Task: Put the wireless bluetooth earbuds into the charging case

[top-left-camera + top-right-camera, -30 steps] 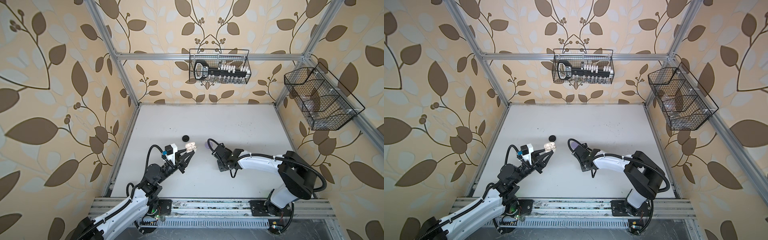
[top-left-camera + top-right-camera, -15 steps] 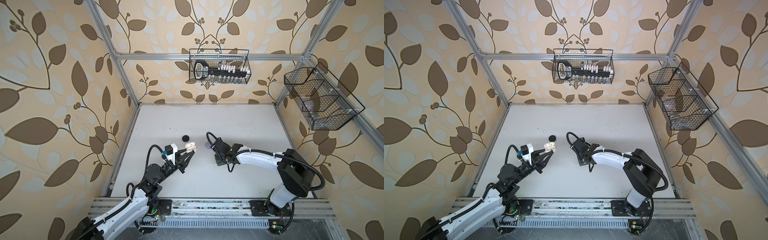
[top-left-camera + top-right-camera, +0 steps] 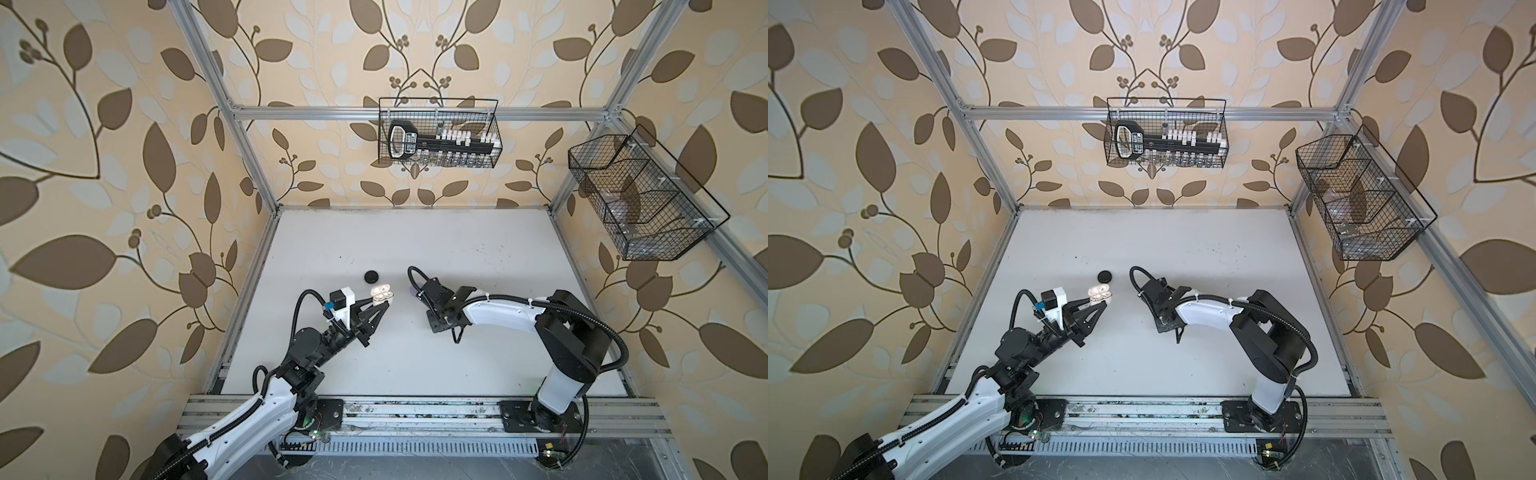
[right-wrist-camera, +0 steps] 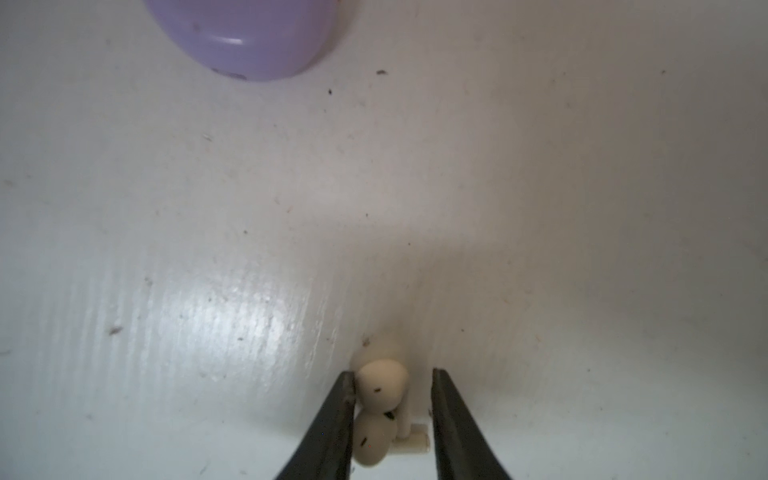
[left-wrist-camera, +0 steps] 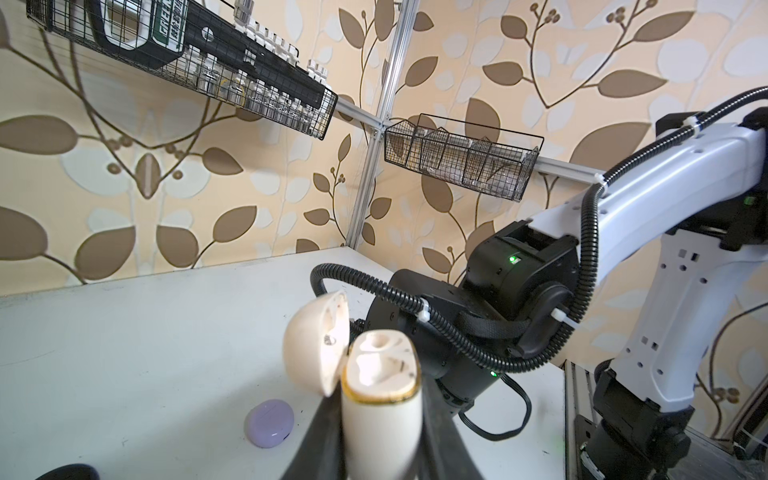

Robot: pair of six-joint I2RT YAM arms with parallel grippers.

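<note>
**Cream case held aloft, cream buds between the right fingers**

Cream-white is the colour to watch on both sides. The left gripper point(image 3: 379, 302) is clenched on the body of the cream-white charging case point(image 5: 380, 415). It holds the case upright above the white tabletop point(image 3: 457, 249). The hinged lid point(image 5: 318, 340) is swung open to one side, and the moulded sockets face up towards the left wrist camera. In both top views the case sits at the fingertips, left of the table's middle.

Across from it, the right gripper point(image 4: 392, 374) is down at the table surface. In the right wrist view its two black fingers point(image 4: 332, 415) stand on either side of the cream-white earbuds point(image 4: 380, 388), a pair lying together on the tabletop. One finger rests against the buds. Beside the other, a thin strip of table shows next to the stem end, so the jaws are parted rather than clamped, and the pair is on the table, not lifted.

A closed lavender case point(image 4: 249, 37) lies on the table a little beyond those fingertips. A black round case point(image 3: 372, 276) lies flat just behind the held case.
</note>
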